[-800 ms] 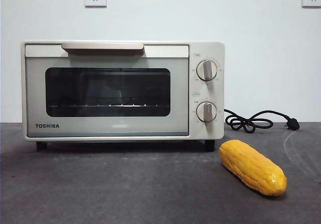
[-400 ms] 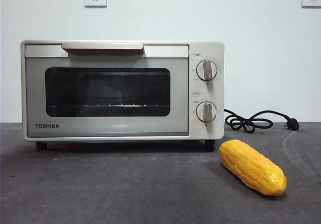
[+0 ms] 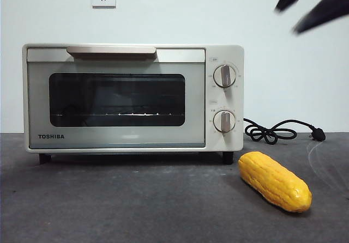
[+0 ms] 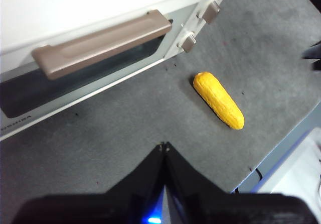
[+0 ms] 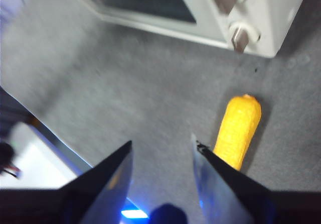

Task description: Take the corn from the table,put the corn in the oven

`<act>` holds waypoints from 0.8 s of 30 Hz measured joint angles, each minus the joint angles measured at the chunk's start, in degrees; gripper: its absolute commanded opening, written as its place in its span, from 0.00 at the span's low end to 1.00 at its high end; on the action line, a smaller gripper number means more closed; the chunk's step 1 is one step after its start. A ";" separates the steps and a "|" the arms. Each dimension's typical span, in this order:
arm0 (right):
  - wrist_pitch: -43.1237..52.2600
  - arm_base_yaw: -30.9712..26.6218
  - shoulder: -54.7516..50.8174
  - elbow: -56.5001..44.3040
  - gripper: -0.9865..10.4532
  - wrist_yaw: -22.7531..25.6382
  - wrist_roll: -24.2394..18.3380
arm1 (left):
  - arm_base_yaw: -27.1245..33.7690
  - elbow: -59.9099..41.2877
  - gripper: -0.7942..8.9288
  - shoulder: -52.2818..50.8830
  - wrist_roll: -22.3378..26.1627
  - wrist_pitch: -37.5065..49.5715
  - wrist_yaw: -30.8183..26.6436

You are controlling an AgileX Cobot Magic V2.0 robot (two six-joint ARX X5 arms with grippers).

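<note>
Corn [image 3: 275,181]: on table [image 3: 136,199], right of shut oven [image 3: 133,98]. Glossy, stiff, tapered; I judge it slippery, so I grip mid-cob. Right gripper [image 5: 163,146] spread above; left gripper [image 4: 164,146] closed.

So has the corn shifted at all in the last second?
No. The corn lies at the same spot on the table, same angle, just right of the oven's front foot.

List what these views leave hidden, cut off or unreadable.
- Oven interior: front view, dark glass shows only a rack edge.
- Right end effector: front view, blurred, cut by the top edge.
- Dial markings by the knobs: too small.
- Corn: right wrist view, near end hidden behind that end effector's own jaw.
</note>
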 measured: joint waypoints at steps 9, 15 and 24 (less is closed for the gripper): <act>0.35 9.64 11.85 0.00 0.53 15.50 0.42 | -1.11 0.00 0.08 0.17 0.07 -0.57 -0.04; 0.63 11.06 18.21 0.00 0.53 18.84 0.81 | -1.16 0.00 0.08 0.15 0.98 -2.21 -0.77; 4.20 11.13 27.28 0.07 0.53 19.23 0.90 | -1.16 0.00 0.08 0.15 1.53 -2.62 -0.94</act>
